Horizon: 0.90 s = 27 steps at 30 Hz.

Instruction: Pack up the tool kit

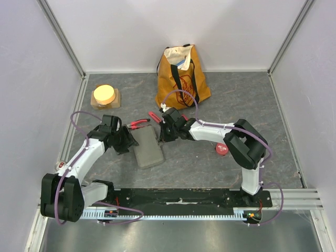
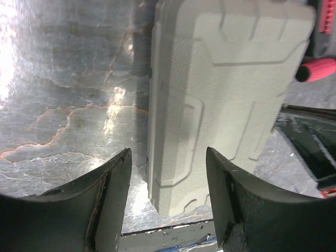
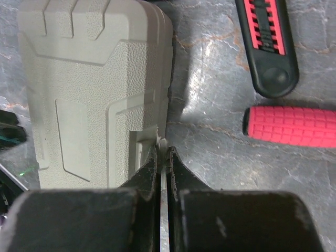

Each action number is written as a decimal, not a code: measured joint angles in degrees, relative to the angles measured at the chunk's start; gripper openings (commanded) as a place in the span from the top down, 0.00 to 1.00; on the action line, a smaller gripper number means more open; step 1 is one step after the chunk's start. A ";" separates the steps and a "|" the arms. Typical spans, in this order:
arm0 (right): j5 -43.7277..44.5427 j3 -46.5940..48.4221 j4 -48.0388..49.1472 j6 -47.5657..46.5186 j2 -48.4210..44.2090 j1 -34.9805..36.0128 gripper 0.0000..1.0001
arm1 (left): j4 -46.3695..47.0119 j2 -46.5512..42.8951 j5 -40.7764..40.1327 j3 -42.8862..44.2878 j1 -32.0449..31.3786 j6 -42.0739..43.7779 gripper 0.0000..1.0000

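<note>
Right pincer (image 3: pixel 163 151) closed against case (image 3: pixel 94 94) edge; overhead hides this.

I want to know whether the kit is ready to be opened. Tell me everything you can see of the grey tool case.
The tool case is a flat rectangular box of grey, grain-textured plastic, its upper face moulded with raised angular panels. It is shut and lies flat on the table between the two arms. The right gripper is shut, its tips at a small tab on one long edge. The left gripper stands open around a corner, contact unclear. Red-handled tools lie beside it, apart.
</note>
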 measured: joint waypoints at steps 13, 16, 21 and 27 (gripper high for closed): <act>14.12 5.64 -13.88 -0.26 -7.26 2.97 1.00 | 3.21 -2.51 8.09 10.58 -0.04 3.56 0.22; 17.35 7.26 -16.24 -0.35 -8.33 4.15 1.00 | 4.20 0.09 10.67 11.39 -0.13 3.63 0.21; 21.24 10.25 -19.76 -2.34 -8.57 6.27 1.00 | 6.14 2.45 14.51 11.45 -0.74 3.87 0.17; 24.20 15.04 -23.26 -4.81 -8.57 8.74 1.00 | 11.02 2.71 18.71 11.39 -1.03 4.26 0.16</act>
